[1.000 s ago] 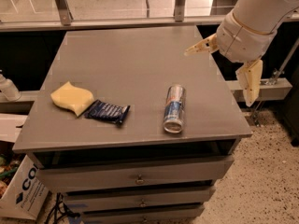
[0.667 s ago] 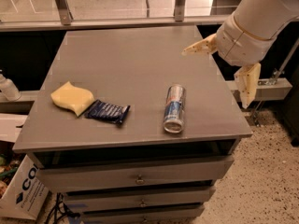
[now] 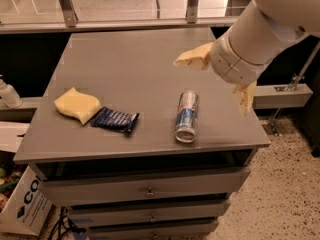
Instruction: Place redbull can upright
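Note:
The redbull can (image 3: pixel 186 116) lies on its side on the grey cabinet top (image 3: pixel 130 69), near the front right, its silver top facing the front edge. My gripper (image 3: pixel 218 77) hovers above and to the right of the can, not touching it. Its two pale yellow fingers are spread wide apart: one fingertip (image 3: pixel 191 58) points left over the cabinet top, the other (image 3: pixel 245 97) hangs down just inside the right edge. It holds nothing.
A yellow sponge (image 3: pixel 77 104) and a dark blue snack wrapper (image 3: pixel 115 120) lie at the front left of the top. Drawers (image 3: pixel 145 189) are below. A cardboard box (image 3: pixel 20 204) stands on the floor at the left, and a metal rail (image 3: pixel 125 24) runs behind.
My arm and gripper have moved left and slightly down, closer to the can. The can, sponge and wrapper have not moved.

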`<state>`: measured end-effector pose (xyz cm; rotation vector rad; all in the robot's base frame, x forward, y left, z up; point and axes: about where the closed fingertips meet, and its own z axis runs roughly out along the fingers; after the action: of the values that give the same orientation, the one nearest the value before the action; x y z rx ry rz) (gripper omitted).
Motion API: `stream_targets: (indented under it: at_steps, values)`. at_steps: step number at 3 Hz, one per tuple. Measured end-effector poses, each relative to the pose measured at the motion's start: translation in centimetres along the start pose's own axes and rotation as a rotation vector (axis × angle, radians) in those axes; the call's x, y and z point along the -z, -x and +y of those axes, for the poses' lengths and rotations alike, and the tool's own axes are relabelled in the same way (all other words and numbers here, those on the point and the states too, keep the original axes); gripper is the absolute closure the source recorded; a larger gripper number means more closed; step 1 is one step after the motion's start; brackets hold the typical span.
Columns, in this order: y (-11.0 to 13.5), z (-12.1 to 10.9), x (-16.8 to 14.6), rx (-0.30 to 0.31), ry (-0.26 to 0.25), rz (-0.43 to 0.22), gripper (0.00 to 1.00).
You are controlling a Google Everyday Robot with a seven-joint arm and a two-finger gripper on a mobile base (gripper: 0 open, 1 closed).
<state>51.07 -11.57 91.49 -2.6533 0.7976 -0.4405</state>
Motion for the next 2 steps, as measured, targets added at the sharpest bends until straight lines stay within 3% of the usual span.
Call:
stream_targets:
  at_steps: [1,2]
  values:
    - [0.3,-1.1,-1.2,0.059,0.017,0.048,0.0]
    - [-0.2,-1.9,-2.8,0.102,0.073,0.078,0.0]
